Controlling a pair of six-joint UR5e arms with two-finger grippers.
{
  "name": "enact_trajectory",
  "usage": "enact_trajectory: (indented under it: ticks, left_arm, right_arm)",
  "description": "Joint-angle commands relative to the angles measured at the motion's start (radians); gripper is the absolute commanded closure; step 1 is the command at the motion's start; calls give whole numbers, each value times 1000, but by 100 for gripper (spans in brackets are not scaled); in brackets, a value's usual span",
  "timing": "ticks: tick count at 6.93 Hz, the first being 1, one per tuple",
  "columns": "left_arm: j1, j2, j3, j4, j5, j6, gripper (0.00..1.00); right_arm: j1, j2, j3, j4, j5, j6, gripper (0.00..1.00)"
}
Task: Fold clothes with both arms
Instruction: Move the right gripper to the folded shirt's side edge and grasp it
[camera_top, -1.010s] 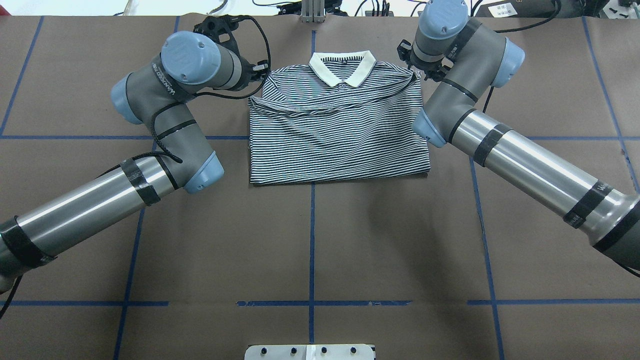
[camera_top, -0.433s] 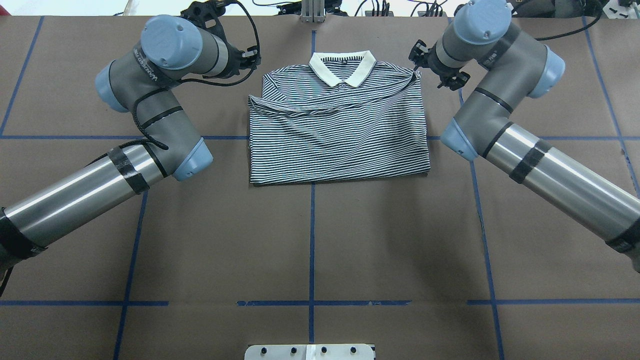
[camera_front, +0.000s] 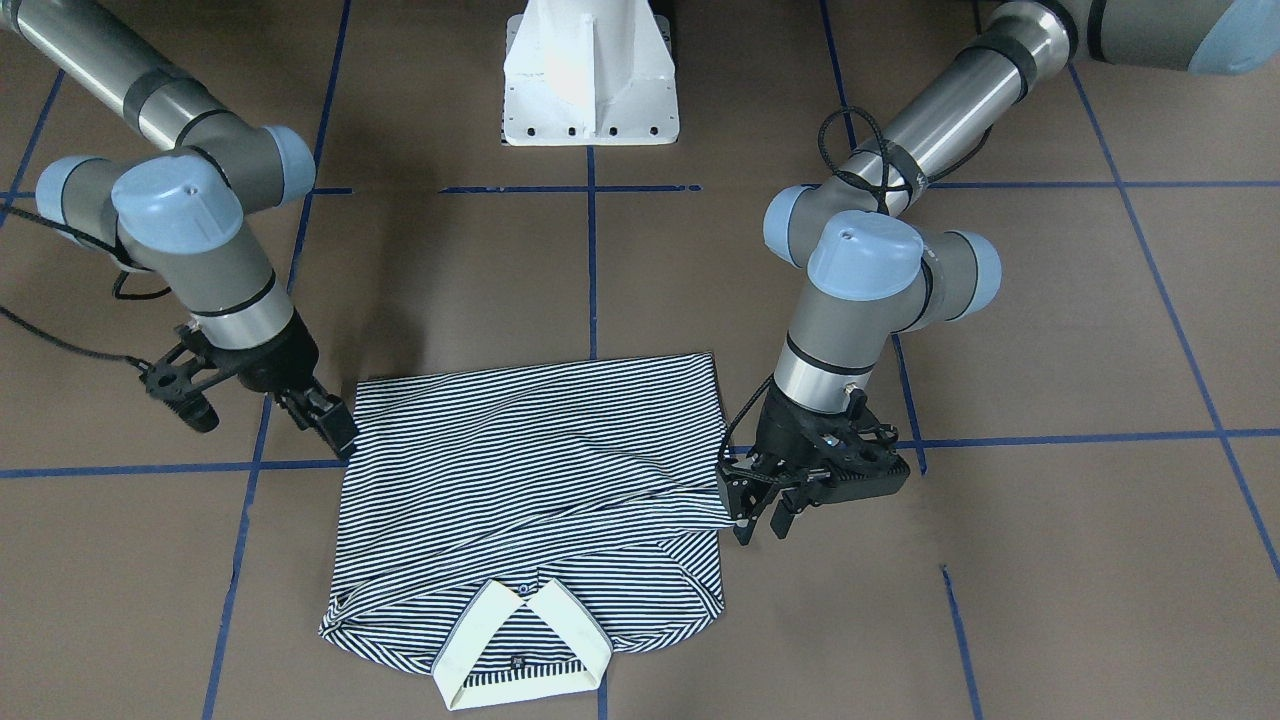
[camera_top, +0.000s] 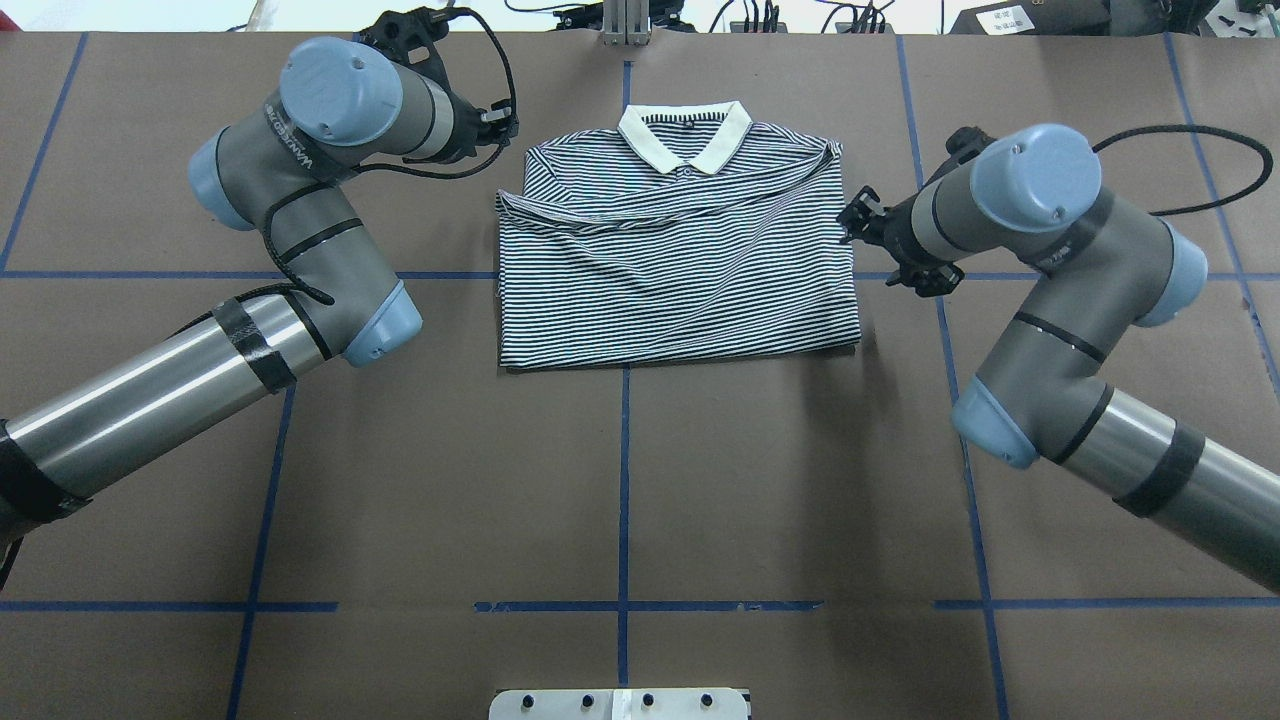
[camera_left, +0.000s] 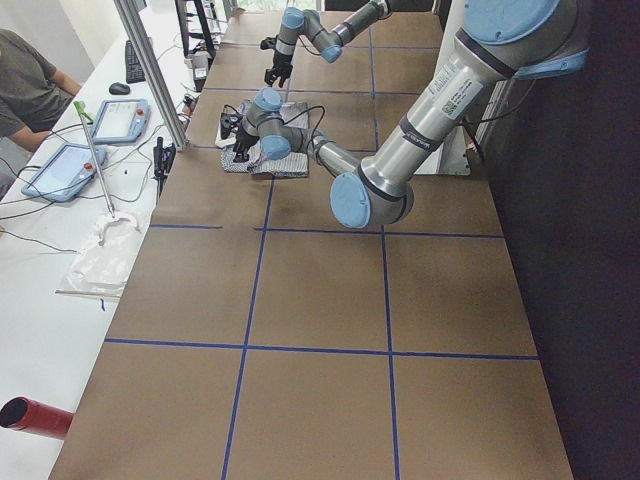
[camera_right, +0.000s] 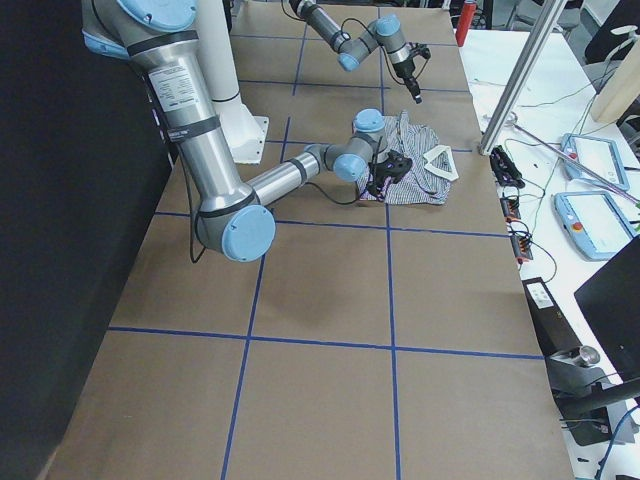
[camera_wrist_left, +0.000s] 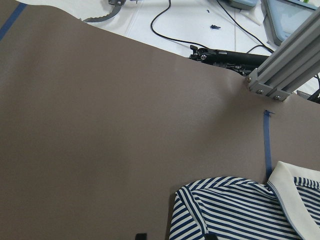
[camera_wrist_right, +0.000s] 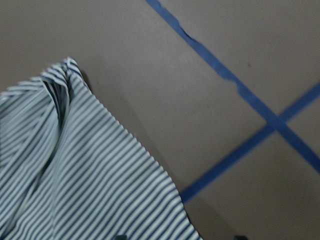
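While flat, shirt beside right hand

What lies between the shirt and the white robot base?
Nothing but bare brown table crossed by blue tape; the front-facing view shows it.

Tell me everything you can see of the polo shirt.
The polo shirt is soft knit-looking fabric with thin navy-and-white stripes, a plain cream collar and a small buttoned placket. It lies folded into a rough rectangle, sleeves folded in, slightly wrinkled, collar away from the robot, flat on the brown table. The left gripper and right gripper sit open at its sides, holding nothing.
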Motion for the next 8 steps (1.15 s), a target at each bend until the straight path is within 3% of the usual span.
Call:
enact_trajectory:
  ticks: [1,4,5,6,8]
  left_arm:
    - [0,0,0,-1,0,-1,51]
    - [0,0,-3,-1,0,-6,51]
    - [2,2,-3,-1,0,-6,51]
    - [2,2,-3,-1,0,-7,51]
    - [5,4,-3,-1,1,-7,51]
  right_arm:
    - [-143,-37,31,-4,-142,95,24]
    - [-137,-38,10,-4,-146,92,31]
    - [-132,-37,14,-5,-146,93,69]
    - [-126,-38,17,-5,-138,89,100]
    - [-125,-38,20,-7,-137,86,100]
